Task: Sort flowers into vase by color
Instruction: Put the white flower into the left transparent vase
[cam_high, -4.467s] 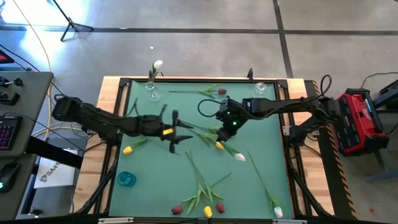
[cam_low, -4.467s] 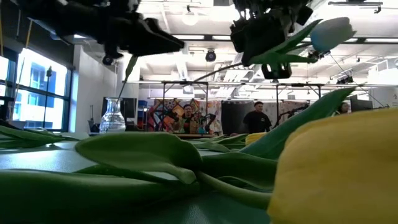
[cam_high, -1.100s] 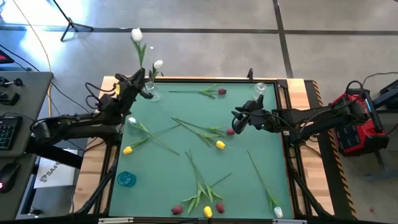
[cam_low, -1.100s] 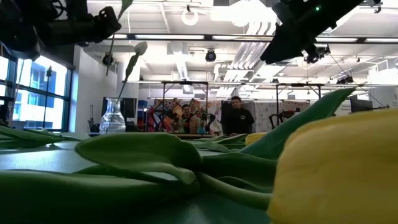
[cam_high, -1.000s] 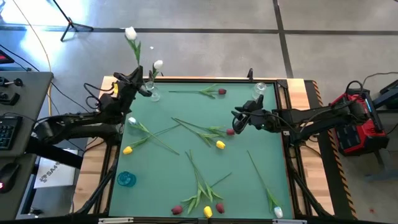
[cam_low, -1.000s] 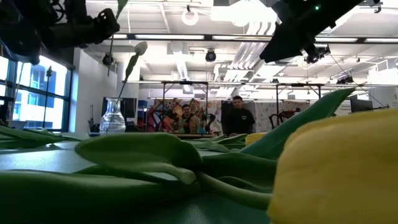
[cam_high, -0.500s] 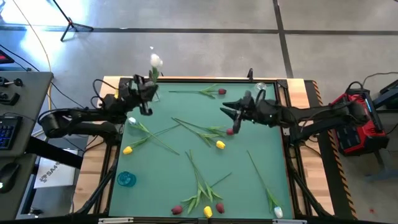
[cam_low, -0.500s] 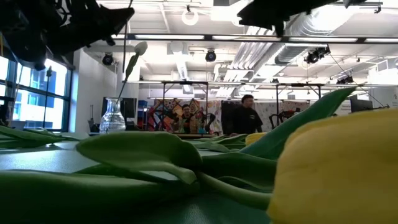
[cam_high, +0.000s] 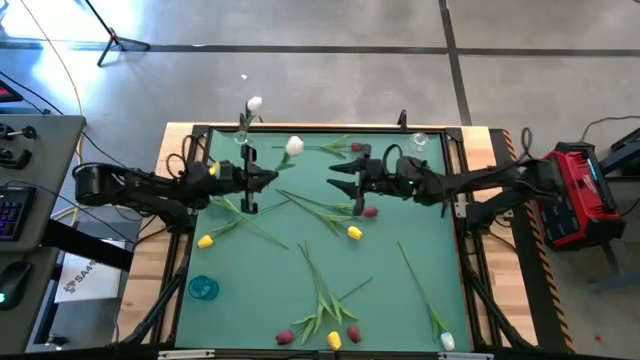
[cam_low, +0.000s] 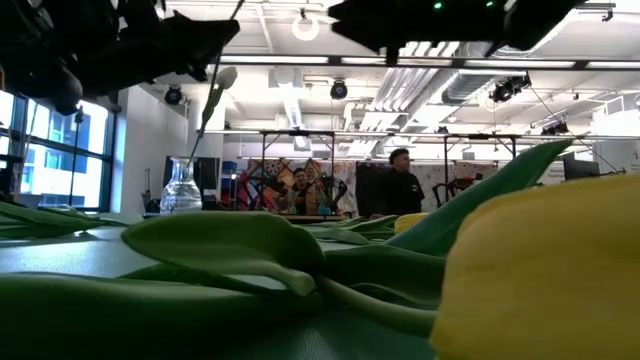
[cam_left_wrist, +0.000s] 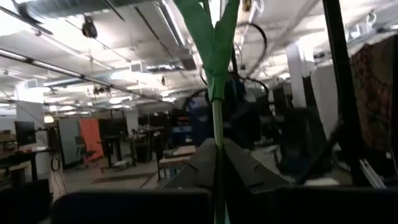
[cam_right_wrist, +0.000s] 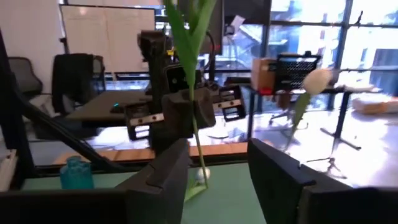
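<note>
The left gripper (cam_high: 262, 178) pinches a white tulip (cam_high: 293, 146) by its stem, beside the vase (cam_high: 245, 146); the right gripper (cam_high: 345, 180), fingers spread, faces it.

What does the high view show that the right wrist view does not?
Only the high view shows the whole green table, the loose tulips lying on it, the second vase at the far right corner, and the right pincer from outside, open and empty. Only the right wrist view shows the room behind: a whiteboard and windows. Both show the left pincer shut on the stem of a white tulip, the small blue cup, and the white tulip in the far left vase.
</note>
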